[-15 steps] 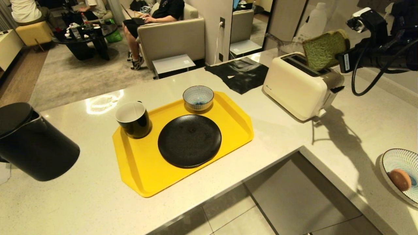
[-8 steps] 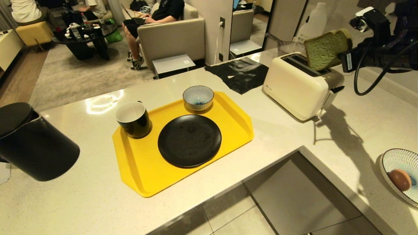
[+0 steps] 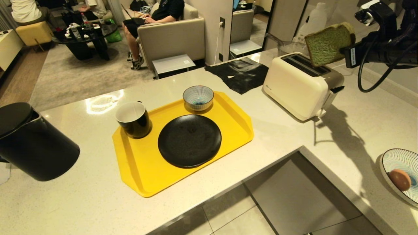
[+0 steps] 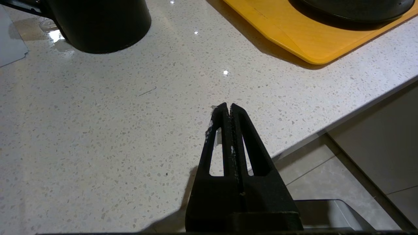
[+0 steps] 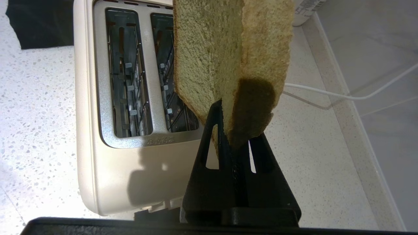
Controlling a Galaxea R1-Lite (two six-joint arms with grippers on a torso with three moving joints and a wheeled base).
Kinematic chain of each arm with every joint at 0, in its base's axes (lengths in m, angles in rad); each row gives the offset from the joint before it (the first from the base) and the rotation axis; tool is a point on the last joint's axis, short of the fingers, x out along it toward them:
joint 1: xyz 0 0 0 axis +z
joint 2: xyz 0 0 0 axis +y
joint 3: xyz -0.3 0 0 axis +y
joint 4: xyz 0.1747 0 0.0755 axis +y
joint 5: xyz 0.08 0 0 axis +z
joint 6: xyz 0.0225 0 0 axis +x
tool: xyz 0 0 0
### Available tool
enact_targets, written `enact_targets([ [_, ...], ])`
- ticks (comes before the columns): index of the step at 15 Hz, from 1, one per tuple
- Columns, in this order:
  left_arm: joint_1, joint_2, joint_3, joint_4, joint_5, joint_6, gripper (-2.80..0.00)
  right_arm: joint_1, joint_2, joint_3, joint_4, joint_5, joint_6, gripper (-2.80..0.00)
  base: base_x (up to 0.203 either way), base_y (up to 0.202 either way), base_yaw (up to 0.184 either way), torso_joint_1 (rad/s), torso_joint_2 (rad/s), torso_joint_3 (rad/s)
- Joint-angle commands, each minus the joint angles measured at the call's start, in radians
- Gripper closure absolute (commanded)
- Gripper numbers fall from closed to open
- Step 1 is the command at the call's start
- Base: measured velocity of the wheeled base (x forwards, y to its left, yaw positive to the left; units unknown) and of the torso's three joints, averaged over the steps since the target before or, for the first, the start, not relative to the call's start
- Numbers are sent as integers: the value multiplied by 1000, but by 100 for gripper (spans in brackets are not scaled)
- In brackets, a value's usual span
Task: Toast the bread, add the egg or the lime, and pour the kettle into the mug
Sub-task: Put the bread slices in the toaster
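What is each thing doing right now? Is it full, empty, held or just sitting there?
Bread: held above the toaster, out of the slots.
Right gripper: shut on the bread.
Left gripper: shut, empty.
Toaster: both slots empty.
Mug: upright, looks empty.
Plate: empty.
Kettle: lid on.
Egg: lying in a striped bowl.

Home kitchen counter (image 3: 261, 130) with toaster (image 3: 300, 85), open to lounge with sofa (image 3: 173, 36).
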Motion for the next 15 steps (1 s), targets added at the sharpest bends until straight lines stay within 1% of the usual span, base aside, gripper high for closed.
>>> enact_targets([
  [1, 0, 1, 0, 1, 0, 0, 0, 0, -1, 0, 0, -1, -3, 0, 0, 0, 0, 0, 0, 0],
  [2, 1, 1, 0, -1, 0, 0, 0, 0, 1, 0, -3, -2, -4, 0, 0, 0, 0, 0, 0, 0],
  [5, 0, 1, 0, -1, 0, 0, 0, 0, 23, 0, -76, -9, -9, 0, 0, 0, 0, 0, 0, 0],
  [9, 1, 1, 0, 0, 0, 0, 0, 0, 27, 0, -72, -10, -10, 0, 0, 0, 0, 0, 0, 0],
  [11, 0, 1, 0, -1, 0, 1, 0, 0, 25, 0, -62, -9, -12, 0, 0, 0, 0, 0, 0, 0],
  [15, 1, 1, 0, 0, 0, 1, 0, 0, -19, 0, 22, 0, -13, 0, 0, 0, 0, 0, 0, 0],
])
